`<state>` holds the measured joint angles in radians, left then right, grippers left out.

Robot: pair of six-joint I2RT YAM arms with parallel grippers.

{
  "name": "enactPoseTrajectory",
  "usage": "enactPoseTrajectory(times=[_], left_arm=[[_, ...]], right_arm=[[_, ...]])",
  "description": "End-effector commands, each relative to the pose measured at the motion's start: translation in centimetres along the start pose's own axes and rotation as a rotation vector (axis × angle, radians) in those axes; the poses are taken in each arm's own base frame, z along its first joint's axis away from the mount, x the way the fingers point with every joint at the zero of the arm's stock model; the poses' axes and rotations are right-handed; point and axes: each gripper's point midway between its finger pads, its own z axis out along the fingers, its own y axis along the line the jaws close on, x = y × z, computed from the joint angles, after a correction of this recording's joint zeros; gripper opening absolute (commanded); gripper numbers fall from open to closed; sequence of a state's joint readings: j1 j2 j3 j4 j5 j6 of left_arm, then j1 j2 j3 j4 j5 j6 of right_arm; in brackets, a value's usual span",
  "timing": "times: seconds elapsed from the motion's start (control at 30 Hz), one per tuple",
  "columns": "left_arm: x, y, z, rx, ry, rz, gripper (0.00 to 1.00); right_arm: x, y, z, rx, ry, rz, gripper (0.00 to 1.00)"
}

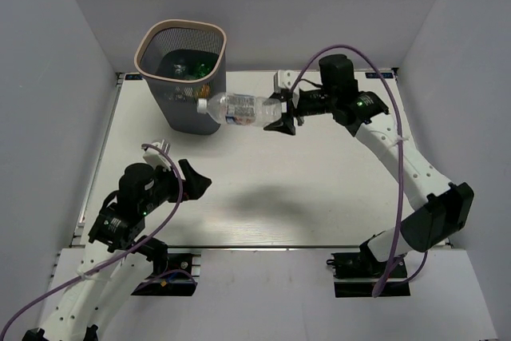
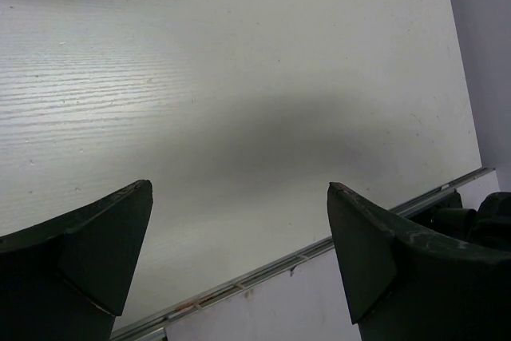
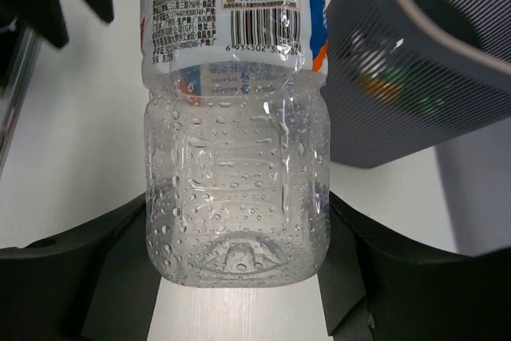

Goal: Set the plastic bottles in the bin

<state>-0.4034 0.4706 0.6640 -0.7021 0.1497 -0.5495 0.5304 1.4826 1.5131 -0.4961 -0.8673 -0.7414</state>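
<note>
My right gripper [image 1: 281,117] is shut on the base of a clear plastic bottle [image 1: 238,108] with a white and blue label and a white cap. It holds the bottle level in the air, cap toward the bin [image 1: 182,77], just right of the bin's wall. In the right wrist view the bottle [image 3: 236,189] fills the middle between my fingers and the bin [image 3: 415,77] is at the upper right. Green bottles [image 1: 185,65] lie inside the bin. My left gripper [image 1: 194,183] is open and empty, well above the table's near left; in its own view the gripper [image 2: 239,257] has nothing between the fingers.
The white table [image 1: 263,189] is bordered by grey walls on three sides and a metal rail [image 2: 319,249] at the near edge. The right arm [image 1: 399,157] stretches across the right side of the table.
</note>
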Motion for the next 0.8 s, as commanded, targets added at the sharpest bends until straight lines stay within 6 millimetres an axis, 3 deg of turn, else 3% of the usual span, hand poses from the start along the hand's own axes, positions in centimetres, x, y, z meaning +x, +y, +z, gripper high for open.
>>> enactPoseTrajectory(times=[0.0,0.13,0.17,0.2,0.33,0.4,0.43,0.5,0.57,0.77], left_arm=[[-0.5,-0.7,0.5,0.036,-0.014,0.01,1.0],[0.0,-0.9,1.5,0.054,0.013,0.012,1.0],[0.3,-0.9,1.8,0.052,0.034,0.009,1.0],[0.4,-0.7,1.9,0.048,0.041,0.016,1.0],[0.2,-1.0,2.1,0.063,0.039,0.038,1.0],[0.1,-1.0,2.3,0.064,0.038,0.038,1.0],[0.1,-1.0,2.3,0.064,0.038,0.038,1.0],[0.2,-0.9,2.5,0.065,0.037,0.038,1.0],[0.4,-0.8,2.5,0.065,0.037,0.038,1.0],[1.1,-0.5,2.6,0.067,0.052,0.036,1.0]], right_arm=[[-4.0,-3.4,-0.2,0.12,-0.083,0.014,0.0],[-6.0,-9.7,1.1,0.27,-0.111,0.006,0.0],[-8.2,-11.6,0.3,0.332,-0.144,-0.017,0.0],[-7.9,-13.6,2.1,0.34,-0.148,-0.012,0.0],[-10.4,-19.1,4.1,0.438,-0.211,-0.011,0.0],[-10.7,-20.5,5.8,0.444,-0.243,-0.028,0.0],[-11.8,-20.8,6.0,0.456,-0.287,-0.071,0.01],[-10.2,-20.7,7.8,0.456,-0.297,-0.076,0.05],[-10.8,-20.2,8.9,0.464,-0.33,-0.104,0.06],[-11.8,-22.0,10.4,0.536,-0.437,-0.104,0.08]])
